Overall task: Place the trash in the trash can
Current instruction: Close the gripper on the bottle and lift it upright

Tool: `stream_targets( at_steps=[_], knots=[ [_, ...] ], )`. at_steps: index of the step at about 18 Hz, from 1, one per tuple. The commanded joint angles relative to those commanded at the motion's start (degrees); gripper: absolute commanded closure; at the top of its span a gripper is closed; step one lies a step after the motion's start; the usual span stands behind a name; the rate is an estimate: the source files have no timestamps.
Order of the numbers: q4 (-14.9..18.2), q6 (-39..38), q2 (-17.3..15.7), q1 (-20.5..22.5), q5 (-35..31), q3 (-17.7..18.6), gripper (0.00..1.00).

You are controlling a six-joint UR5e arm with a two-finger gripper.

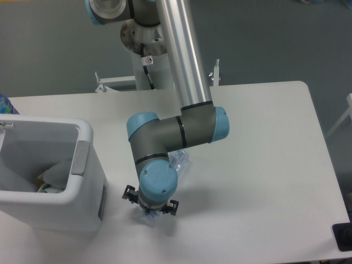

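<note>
Pincer (150,212) positioned low over bench (264,165), directly above cap end of bottle (179,160). Fingers visible either side of wrist; pincer open. Bottle lies on bench, mostly hidden under arm. Trash can (82,206) stands just left, upright. Wrapper (55,175) inside trash can.

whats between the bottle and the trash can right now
Only bare white table: the bottle, mostly hidden under the arm, lies right of the trash can, per the fixed camera.
</note>
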State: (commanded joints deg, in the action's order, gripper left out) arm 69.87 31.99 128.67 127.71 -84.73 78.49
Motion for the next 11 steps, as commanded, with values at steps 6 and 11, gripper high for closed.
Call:
stream_targets(
  at_steps=[6,11],
  knots=[
    [-0.1,2.3,-0.9,0.3,0.3,-1.2,0.72],
    [-0.1,3.1,-2.9,2.6,0.7,-2.5,0.72]
  ],
)
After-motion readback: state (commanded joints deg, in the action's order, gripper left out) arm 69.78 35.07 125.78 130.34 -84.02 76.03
